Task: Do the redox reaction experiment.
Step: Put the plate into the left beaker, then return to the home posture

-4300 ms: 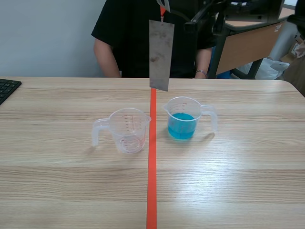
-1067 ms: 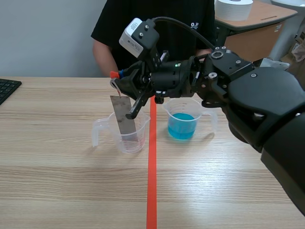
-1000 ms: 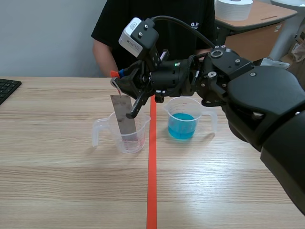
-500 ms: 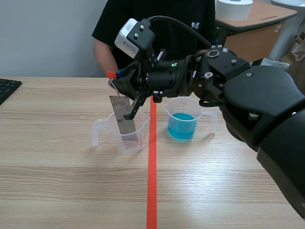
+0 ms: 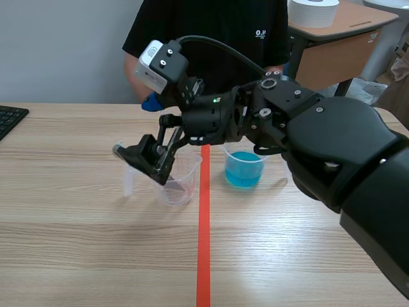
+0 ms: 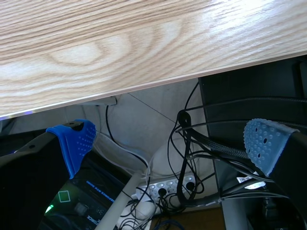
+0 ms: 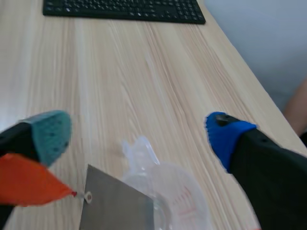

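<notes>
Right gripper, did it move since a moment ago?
Yes. The right gripper has swung left, farther from the orange tape line, and dipped toward the clear cup, its fingers now open.

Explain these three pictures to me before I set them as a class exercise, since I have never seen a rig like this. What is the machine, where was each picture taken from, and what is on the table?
The machine is a robot with two black arms. Each arm ends in a two-fingered end effector with soft dotted pads.

The wide picture looks from between the arms across a wooden table to a person. In it the right arm extends over a clear measuring cup. A second cup holds blue liquid, and a keyboard sits at the table's edge.

The other two pictures come from cameras on the wrists. The right end effector is open above the clear cup. A grey metal sheet with an orange tag stands in that cup, and nothing is gripped. The left end effector is also open, below the table's edge, above cables.
</notes>
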`<act>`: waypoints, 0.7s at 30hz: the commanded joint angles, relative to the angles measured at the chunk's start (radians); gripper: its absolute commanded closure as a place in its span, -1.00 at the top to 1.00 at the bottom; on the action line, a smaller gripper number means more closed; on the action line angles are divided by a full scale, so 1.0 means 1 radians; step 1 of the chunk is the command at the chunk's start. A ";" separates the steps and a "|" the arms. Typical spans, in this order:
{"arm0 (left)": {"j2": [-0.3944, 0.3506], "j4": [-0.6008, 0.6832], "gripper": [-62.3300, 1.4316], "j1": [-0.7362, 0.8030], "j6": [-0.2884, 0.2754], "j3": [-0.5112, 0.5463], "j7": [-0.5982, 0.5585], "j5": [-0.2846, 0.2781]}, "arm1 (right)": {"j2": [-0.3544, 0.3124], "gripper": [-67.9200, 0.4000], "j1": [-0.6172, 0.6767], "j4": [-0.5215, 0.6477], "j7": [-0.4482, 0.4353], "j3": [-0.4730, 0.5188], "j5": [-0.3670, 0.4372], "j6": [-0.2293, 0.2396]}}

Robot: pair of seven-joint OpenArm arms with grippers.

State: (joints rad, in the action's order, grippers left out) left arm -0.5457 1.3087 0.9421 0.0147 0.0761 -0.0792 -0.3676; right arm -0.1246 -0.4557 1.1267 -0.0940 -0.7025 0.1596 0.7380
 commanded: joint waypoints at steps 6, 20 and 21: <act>0.002 0.013 1.00 0.010 -0.002 -0.001 -0.007 -0.006 | 0.003 1.00 -0.026 0.025 -0.044 -0.096 0.122 0.008; 0.000 0.013 1.00 0.008 -0.009 -0.001 -0.023 -0.005 | -0.151 1.00 0.026 0.273 0.002 -0.027 0.261 -0.045; -0.003 0.014 1.00 0.007 -0.010 -0.001 -0.036 -0.005 | -0.170 1.00 0.039 0.289 0.002 -0.008 0.271 -0.058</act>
State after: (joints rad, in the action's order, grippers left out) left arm -0.5461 1.3087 0.9421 0.0044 0.0761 -0.0895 -0.3676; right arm -0.2760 -0.4187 1.4086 -0.0795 -0.7311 0.4065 0.6865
